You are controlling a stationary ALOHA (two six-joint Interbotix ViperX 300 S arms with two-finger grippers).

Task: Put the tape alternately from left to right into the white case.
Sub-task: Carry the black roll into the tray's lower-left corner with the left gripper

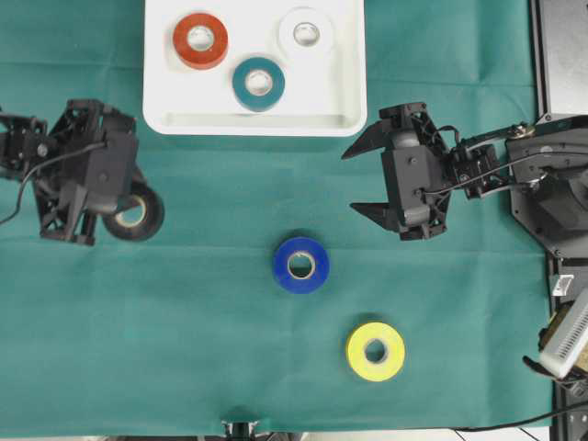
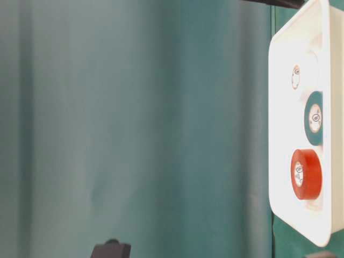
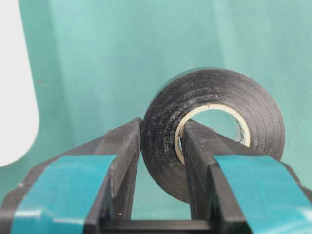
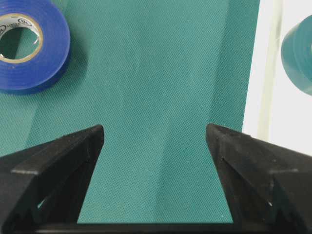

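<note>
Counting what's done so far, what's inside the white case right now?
The white case holds three rolls lying flat: red-orange roll, teal roll and white roll. Nothing covers them; the case's top edge is cut off in the overhead view.

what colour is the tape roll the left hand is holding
Black, with a pale core: the black tape roll shows best in the left wrist view.

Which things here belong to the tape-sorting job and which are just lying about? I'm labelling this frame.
Job:
white case
red-orange roll, teal roll, white roll, in the case
black roll, in the left gripper
blue roll, yellow roll, on the cloth

Lying about:
green cloth
</note>
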